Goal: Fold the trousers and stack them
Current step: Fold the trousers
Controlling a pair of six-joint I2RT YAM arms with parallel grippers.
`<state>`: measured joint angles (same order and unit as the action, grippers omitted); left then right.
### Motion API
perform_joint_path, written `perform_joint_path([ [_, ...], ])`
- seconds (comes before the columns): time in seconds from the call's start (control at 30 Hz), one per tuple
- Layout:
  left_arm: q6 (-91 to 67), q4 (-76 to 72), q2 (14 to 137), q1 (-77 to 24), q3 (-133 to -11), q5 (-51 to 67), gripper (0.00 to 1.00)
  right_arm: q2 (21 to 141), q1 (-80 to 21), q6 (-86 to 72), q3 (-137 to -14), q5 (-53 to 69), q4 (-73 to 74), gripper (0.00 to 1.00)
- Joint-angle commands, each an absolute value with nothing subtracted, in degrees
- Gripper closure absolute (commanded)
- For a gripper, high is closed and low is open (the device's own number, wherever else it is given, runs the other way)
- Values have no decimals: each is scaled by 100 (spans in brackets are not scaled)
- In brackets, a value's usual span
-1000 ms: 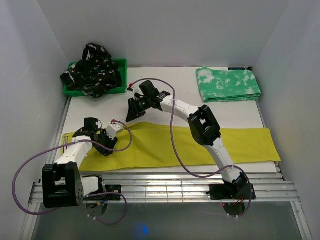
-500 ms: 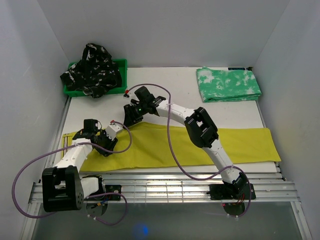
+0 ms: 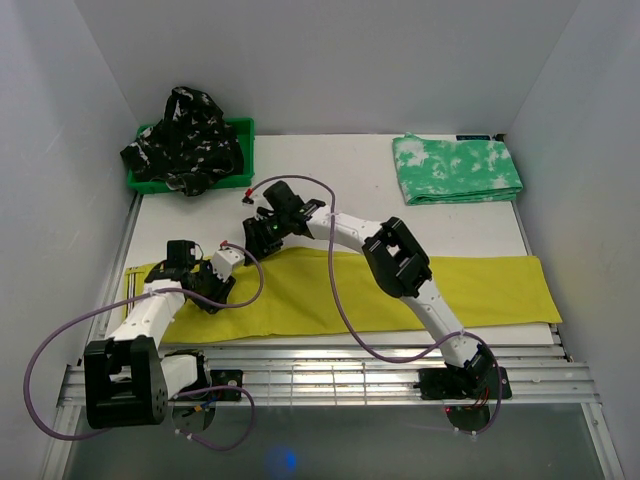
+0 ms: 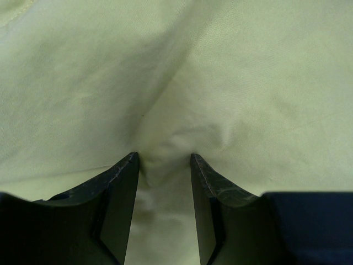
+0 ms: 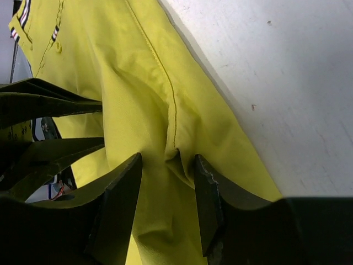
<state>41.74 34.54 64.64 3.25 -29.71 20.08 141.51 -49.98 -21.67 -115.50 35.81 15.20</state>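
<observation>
Left gripper (image 3: 212, 293) sits low on the left end of the mustard-yellow trousers (image 3: 400, 290), its two dark fingers (image 4: 118, 187) pressed into the cloth. In the left wrist view the jaws stand partly closed around a small raised pucker of pale yellow fabric (image 4: 248, 83), with creases running out from it. The left gripper (image 4: 164, 160) is not gripping the cloth.

Right gripper (image 3: 258, 232) reaches across from the right-hand base to the far edge of the same pair, a little beyond the left gripper. The right wrist view shows its fingers (image 5: 124, 187) part open around a bunched fold of the yellow fabric (image 5: 138, 83) with a stitched seam running between them — the right gripper (image 5: 167, 163) does not have hold of the cloth either. White table (image 5: 276, 83) lies just beside that edge, and a button (image 5: 58, 47) shows near the upper left corner of that view.

From above, the mustard-yellow pair lies flat and lengthwise across the near part of the table (image 3: 340, 170), stretching from the left side almost to the right.

Green-and-white mottled trousers (image 3: 455, 168) lie folded in a neat rectangle at the far right corner, well apart from both grippers.

Black patterned trousers (image 3: 185, 140) are heaped, unfolded, in a green bin (image 3: 243, 150) at the far left corner — they spill over its rim.
</observation>
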Motion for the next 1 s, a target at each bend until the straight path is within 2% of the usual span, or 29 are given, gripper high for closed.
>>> perform_joint_path([
  [0.0, 4078, 3630, 6363, 316, -2786, 1995, 48, 14177, -5150, -2153, -11777, 3621, 1362, 51],
  [0.1, 4069, 3630, 6337, 316, -2769, 1995, 48, 14247, -5150, -2145, -11865, 3386, 1310, 56],
  [0.13, 4069, 3621, 6328, 316, -2760, 1995, 48, 14299, -5133, -2118, -11926, 3305, 1318, 61],
  [0.2, 4069, 3630, 6302, 316, -2733, 1995, 48, 14352, -5098, -2101, -11997, 3147, 1327, 63],
  [0.4, 4148, 3691, 6179, 316, -2646, 2030, 48, 14467, -4887, -2171, -12217, 2971, 1275, 60],
  [0.57, 4166, 3709, 6231, 316, -2672, 2021, 48, 14555, -4860, -2250, -12296, 2971, 1187, 63],
  [0.67, 4149, 3718, 6249, 316, -2698, 2030, 48, 14581, -4843, -2285, -12366, 2988, 1143, 59],
  [0.7, 4148, 3718, 6266, 316, -2707, 2030, 48, 14598, -4843, -2303, -12366, 3014, 1090, 61],
  [0.73, 4140, 3718, 6284, 316, -2716, 2030, 48, 14607, -4825, -2311, -12375, 3006, 1081, 70],
  [0.9, 4131, 3718, 6328, 316, -2707, 2039, 48, 14625, -4755, -2390, -12445, 3032, 958, 80],
  [0.97, 4122, 3718, 6346, 316, -2716, 2057, 48, 14642, -4746, -2391, -12480, 3050, 914, 92],
])
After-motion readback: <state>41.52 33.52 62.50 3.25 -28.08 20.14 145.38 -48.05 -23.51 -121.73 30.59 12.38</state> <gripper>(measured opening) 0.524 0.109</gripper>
